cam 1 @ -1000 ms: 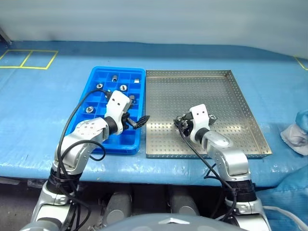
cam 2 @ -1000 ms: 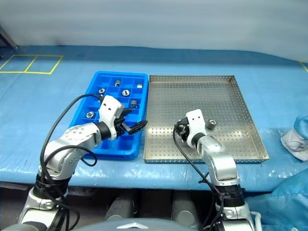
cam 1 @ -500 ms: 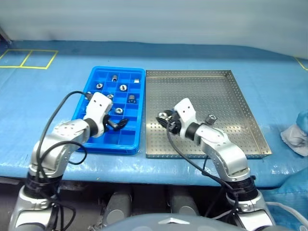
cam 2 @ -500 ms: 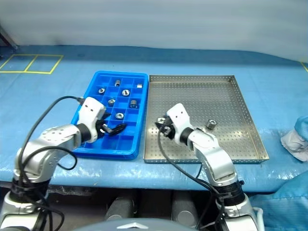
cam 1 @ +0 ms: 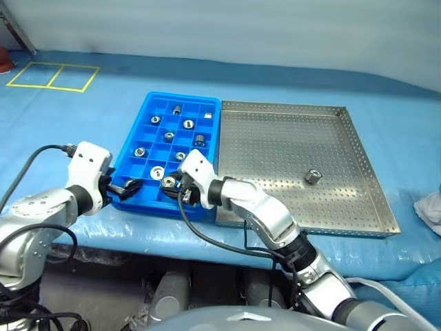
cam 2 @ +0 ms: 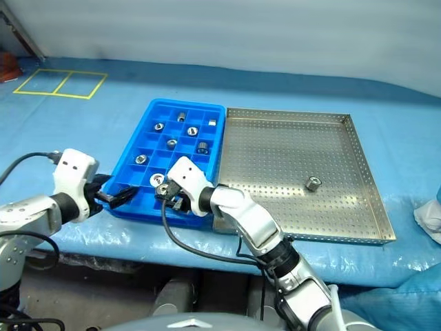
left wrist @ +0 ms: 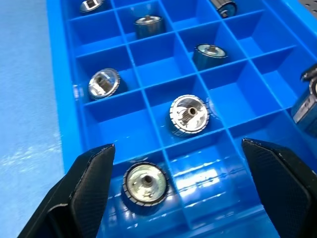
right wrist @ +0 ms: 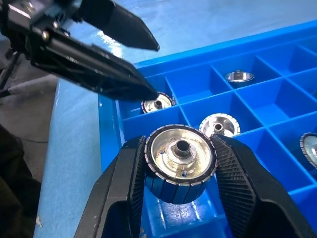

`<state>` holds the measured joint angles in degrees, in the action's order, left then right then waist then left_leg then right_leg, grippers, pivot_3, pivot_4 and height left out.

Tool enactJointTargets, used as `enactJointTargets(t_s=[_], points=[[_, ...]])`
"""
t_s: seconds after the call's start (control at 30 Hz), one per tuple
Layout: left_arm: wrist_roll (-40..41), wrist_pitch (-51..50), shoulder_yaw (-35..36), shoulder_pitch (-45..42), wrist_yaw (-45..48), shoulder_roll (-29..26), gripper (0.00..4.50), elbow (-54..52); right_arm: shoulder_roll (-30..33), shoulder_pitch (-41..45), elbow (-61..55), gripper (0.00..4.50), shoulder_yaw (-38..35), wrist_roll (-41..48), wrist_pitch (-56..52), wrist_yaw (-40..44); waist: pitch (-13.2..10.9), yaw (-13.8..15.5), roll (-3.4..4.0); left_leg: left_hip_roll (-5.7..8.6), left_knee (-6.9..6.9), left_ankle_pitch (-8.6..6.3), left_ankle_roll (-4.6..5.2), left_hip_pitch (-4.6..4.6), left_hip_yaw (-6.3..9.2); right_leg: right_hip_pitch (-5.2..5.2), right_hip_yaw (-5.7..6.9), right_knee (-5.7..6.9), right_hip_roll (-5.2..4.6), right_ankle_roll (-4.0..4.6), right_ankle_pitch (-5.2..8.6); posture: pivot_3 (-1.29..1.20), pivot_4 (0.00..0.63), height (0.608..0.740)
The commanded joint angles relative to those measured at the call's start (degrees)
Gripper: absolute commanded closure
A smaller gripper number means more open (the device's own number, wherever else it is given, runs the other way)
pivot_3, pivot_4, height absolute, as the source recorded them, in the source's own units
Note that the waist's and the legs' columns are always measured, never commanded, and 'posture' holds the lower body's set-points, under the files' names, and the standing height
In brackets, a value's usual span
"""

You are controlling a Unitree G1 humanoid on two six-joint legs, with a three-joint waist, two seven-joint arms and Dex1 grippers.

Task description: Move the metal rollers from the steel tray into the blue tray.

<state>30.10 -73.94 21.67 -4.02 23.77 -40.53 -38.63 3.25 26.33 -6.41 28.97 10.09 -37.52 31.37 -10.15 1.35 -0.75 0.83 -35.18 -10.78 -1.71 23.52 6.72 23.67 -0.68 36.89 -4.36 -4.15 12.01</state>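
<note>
The blue tray (cam 1: 182, 95) holds several metal rollers (left wrist: 189, 113) in its compartments. My right gripper (cam 1: 173, 187) hangs over the tray's near right corner, shut on one roller (right wrist: 181, 161), which sits flat between the two fingers above a compartment. My left gripper (cam 1: 127, 185) is open and holds nothing, just off the tray's near left edge; its tips (right wrist: 143, 74) point at the held roller. A single roller (cam 1: 313, 176) stands on the perforated floor of the steel tray (cam 1: 275, 145), toward its right side.
The two trays sit side by side on a blue table cover, close to its front edge. A white cloth (cam 1: 431, 207) lies at the far right. Yellow tape squares (cam 1: 52, 76) mark the cover at the back left.
My right gripper has swung left from the steel tray to the blue tray's near corner, carrying the roller. The left gripper has drawn back leftward off the tray. The view itself has shifted too.
</note>
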Motion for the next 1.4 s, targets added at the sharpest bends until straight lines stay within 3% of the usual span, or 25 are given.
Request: enactJointTargets(t_s=[0.03, 0.1, 0.13, 0.27, 0.43, 0.57, 0.73, 1.03, 1.4], points=[[0.53, -0.72, 1.88, 0.17, -0.55, -0.28, 0.0, -3.01, -1.08, 1.61, 1.11, 2.77, -0.2, 0.11, 1.26, 1.11, 0.0, 0.48, 0.0, 0.0, 0.0, 0.0, -0.01, 0.0, 0.0, 0.0, 0.0, 0.0, 0.0, 0.0, 0.0, 0.25, 0.15, 0.74], [0.71, -0.6, 1.65, 0.28, -0.91, 0.3, 0.0, -3.43, -0.76, 1.88, 2.49, 2.77, -0.09, -0.45, 1.22, 1.54, 0.0, 0.81, -0.01, 0.0, 0.01, 0.0, -0.03, 0.0, 0.0, 0.01, 0.0, 0.0, 0.01, 0.01, 0.0, 0.25, 0.15, 0.74], [0.81, -0.47, 1.31, 0.21, -1.09, 0.62, 0.0, -3.55, -0.56, 1.97, 2.91, 2.02, -0.05, -0.95, 1.35, 1.49, 0.0, 0.93, -0.01, 0.0, 0.02, 0.0, -0.04, 0.0, 0.0, 0.02, 0.0, -0.01, 0.01, 0.01, 0.0, 0.25, 0.15, 0.74], [1.2, 0.8, -1.11, -1.06, -1.21, 1.88, 0.0, -3.16, -0.35, 1.24, -0.31, 0.84, -2.13, -1.06, 2.75, 0.6, 0.0, 1.15, -0.01, 0.0, 0.05, 0.0, -0.07, 0.0, 0.0, 0.03, 0.0, -0.01, 0.01, 0.03, 0.01, 0.23, 0.15, 0.74], [1.27, 3.35, -5.14, -3.98, -1.01, 4.77, 0.0, -1.23, 1.38, -0.67, -7.31, 0.84, -8.07, -2.28, 0.22, -4.84, 0.0, 1.21, -0.02, 0.0, 0.05, 0.01, -0.09, 0.02, -0.01, 0.04, 0.0, -0.02, 0.01, 0.03, 0.01, 0.18, 0.15, 0.74], [0.79, 7.13, -11.64, -6.96, -0.97, 9.02, 0.0, 0.21, 3.45, -3.24, -11.12, 0.84, -16.95, -6.79, -3.51, -15.39, 0.03, 1.33, -0.05, 0.03, 0.02, 0.02, -0.11, 0.05, -0.01, 0.02, -0.01, -0.03, -0.01, 0.03, 0.01, 0.15, 0.15, 0.74], [-0.04, 11.56, -21.67, -10.78, 0.89, 13.63, 0.0, 4.33, 6.14, -8.97, -15.08, 0.84, -28.21, -7.37, -11.38, -21.3, 0.03, 0.9, -0.05, 0.03, 0.06, 0.01, -0.1, 0.08, -0.02, 0.06, -0.02, -0.06, -0.02, 0.07, 0.0, 0.09, 0.15, 0.74], [-2.42, 17.43, -30.52, -16.9, 3.55, 16.22, 0.0, 13.01, 9.36, -14.07, -16.18, 0.84, -34.22, -11.05, -13.13, -27.6, 0.03, -2.67, -0.03, 0.0, 0.02, 0.01, -0.06, 0.05, -0.13, 0.05, -0.08, -0.02, -0.02, 0.07, 0.02, 0.0, 0.15, 0.74], [-3.1, 18.93, -31.77, -16.99, 4.54, 16.17, 0.0, 14.63, 7.42, -14.31, -8.57, 0.84, -37.43, -11.08, -10.7, -31.46, 0.03, -3.47, -0.02, 0.0, -0.01, 0.0, -0.03, 0.05, -0.13, 0.03, -0.08, -0.02, -0.02, 0.05, 0.01, -0.02, 0.15, 0.74]])
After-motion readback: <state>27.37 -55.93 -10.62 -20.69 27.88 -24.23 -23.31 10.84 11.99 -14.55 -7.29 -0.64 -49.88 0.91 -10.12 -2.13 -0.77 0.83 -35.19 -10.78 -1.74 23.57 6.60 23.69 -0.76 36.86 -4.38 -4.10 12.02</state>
